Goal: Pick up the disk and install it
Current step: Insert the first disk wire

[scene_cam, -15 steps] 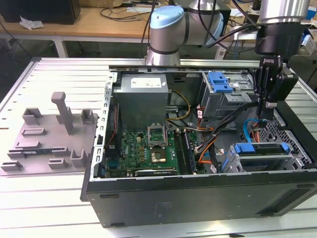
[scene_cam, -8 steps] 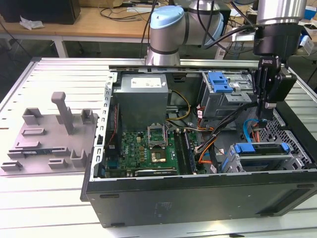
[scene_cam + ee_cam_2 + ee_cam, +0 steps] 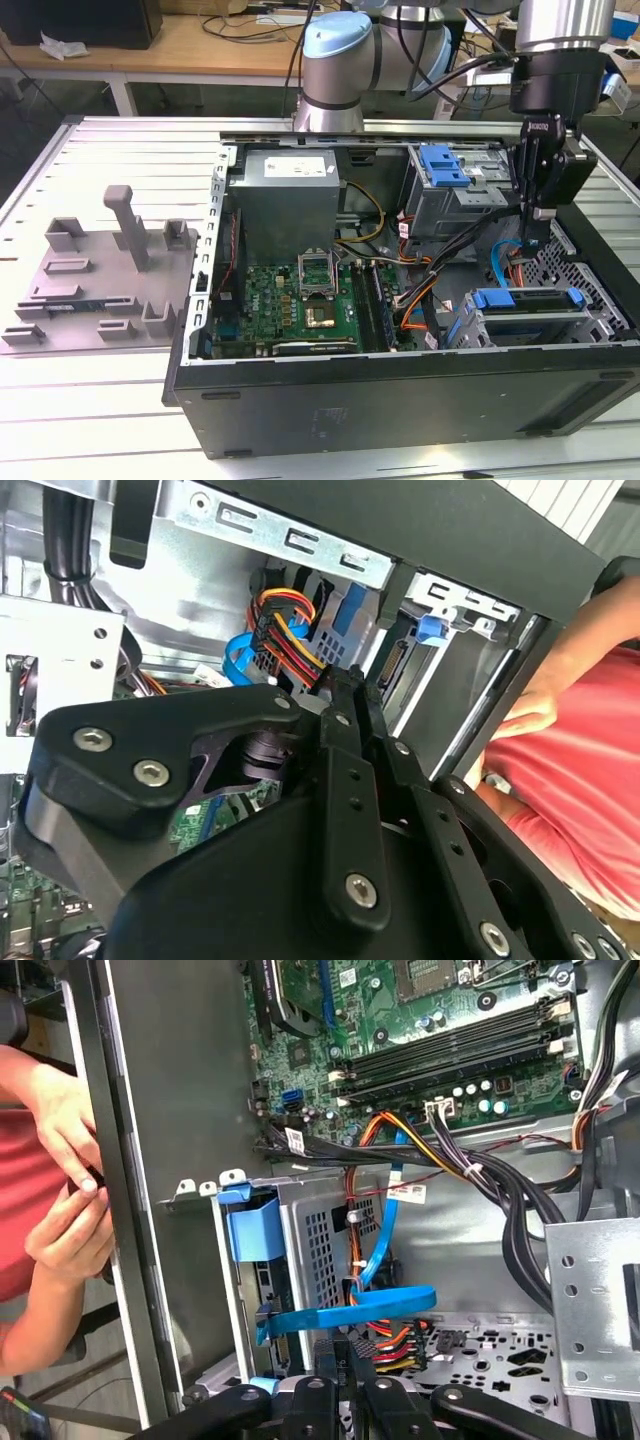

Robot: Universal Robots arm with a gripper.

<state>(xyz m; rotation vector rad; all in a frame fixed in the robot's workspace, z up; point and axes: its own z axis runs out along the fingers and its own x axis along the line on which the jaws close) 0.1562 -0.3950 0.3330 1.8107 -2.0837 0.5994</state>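
The open computer case [image 3: 400, 400] lies on the surface [image 3: 100, 425]. The disk [image 3: 527, 303] sits in its bay just below the tool [image 3: 534, 236], whose fingers [image 3: 350, 750] look closed on something thin. Any descent could snag the blue cable [image 3: 370, 1305] beneath the tips.

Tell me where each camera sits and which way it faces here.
Exterior view: off the arm, looking down into the open computer case; the arm and its gripper show, hanging inside near the disk.
First wrist view: on the arm, looking past the gripper at the drive cage and motherboard; a person's hands show at the case wall.
Second wrist view: on the arm, looking along the gripper toward the case wall; a person's hand shows.
Shared: both wrist views catch the red-yellow cable bundle.
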